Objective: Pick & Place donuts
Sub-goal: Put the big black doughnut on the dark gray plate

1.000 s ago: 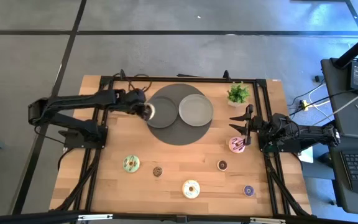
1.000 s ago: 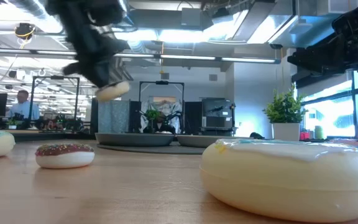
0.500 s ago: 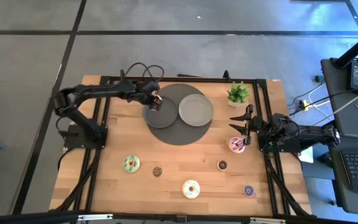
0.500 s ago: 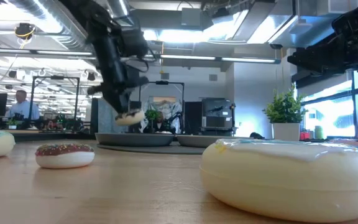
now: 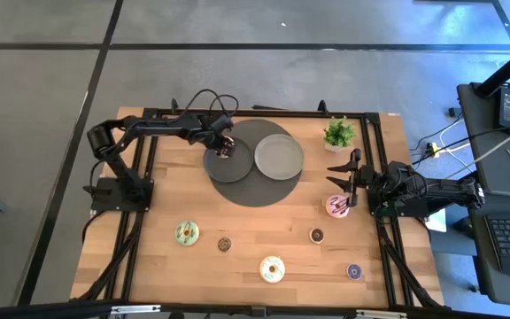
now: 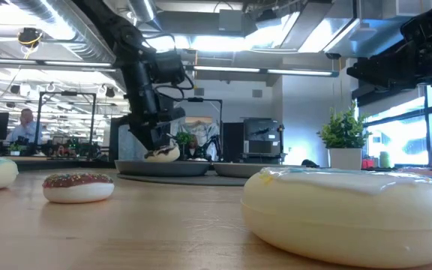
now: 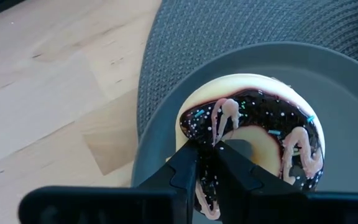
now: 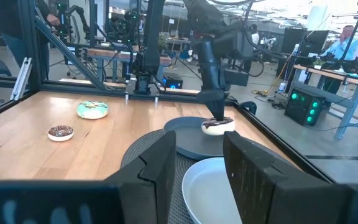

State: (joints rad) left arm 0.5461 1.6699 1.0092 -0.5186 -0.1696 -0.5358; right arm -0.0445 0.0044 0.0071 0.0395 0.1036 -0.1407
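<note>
My left gripper (image 5: 223,145) is over the left grey plate (image 5: 237,167), shut on a chocolate-iced donut (image 7: 253,134) with pink drizzle, also seen in the low view (image 6: 161,154). My right gripper (image 5: 336,177) waits open at the table's right side, just beyond the pink donut (image 5: 336,206). Lying flat on the wood are the green donut (image 5: 187,233), the cream donut (image 5: 272,268), two tiny brown ones (image 5: 225,244) (image 5: 317,235) and the tiny purple one (image 5: 354,271). My left gripper pinches the chocolate donut's ring wall (image 7: 207,177) on the side nearest the wrist, one finger (image 7: 236,165) at the hole and one (image 7: 184,167) outside. It comes from above, slanting in from the table's left. The donut lies flat, its underside on or just above the left plate (image 6: 137,166).
Two grey plates sit side by side on a dark round mat (image 5: 246,190); the right one (image 5: 279,155) holds nothing. A small potted plant (image 5: 339,133) stands near the far right corner. Black frame rails run along the table's edges.
My left gripper has carried the chocolate donut from the mat's left edge toward the right and far side, then down, from well above the table to the level of the left plate. It has stayed shut on the donut. The right arm has kept still.
</note>
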